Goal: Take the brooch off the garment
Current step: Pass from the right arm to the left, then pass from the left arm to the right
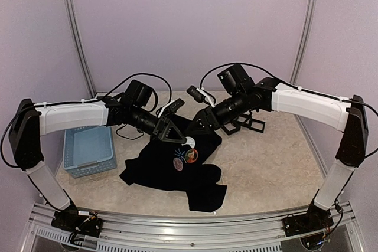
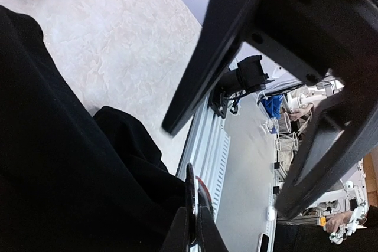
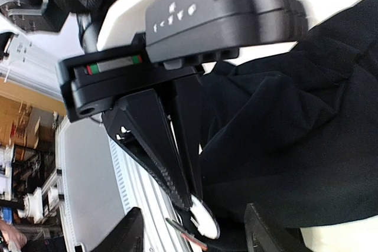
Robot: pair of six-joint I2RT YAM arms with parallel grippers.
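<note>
Both arms reach in over the middle of the bench (image 1: 269,169). The garment (image 1: 168,172) lies crumpled there, black, spread btwn the two arms and just right of the light-blue basket (image 1: 87,149), not touching it as far as I can see. The basket sits on the bench's left side under the L forearm, w/ its bare ribbed floor showing.

L hand (image 3: 194,200) is clamped tight on the brooch (image 3: 205,219), a small round white disc pinched edge-on at the fingertips, well inside the garment's outline. The disc sits against the black cloth; can't tell whether it's pinned or free.

R hand (image 1: 199,127) is close by, just across from the L one, fingers spread apart w/ nothing btwn them, hanging over the cloth's back edge.

Three small coloured patches (image 1: 179,163) show on the garment just below the disc, one pinkish, one orange, one blue; too small to say if badges or print.

Black frame stands (image 1: 248,125) sit at the back, behind the R forearm.
</note>
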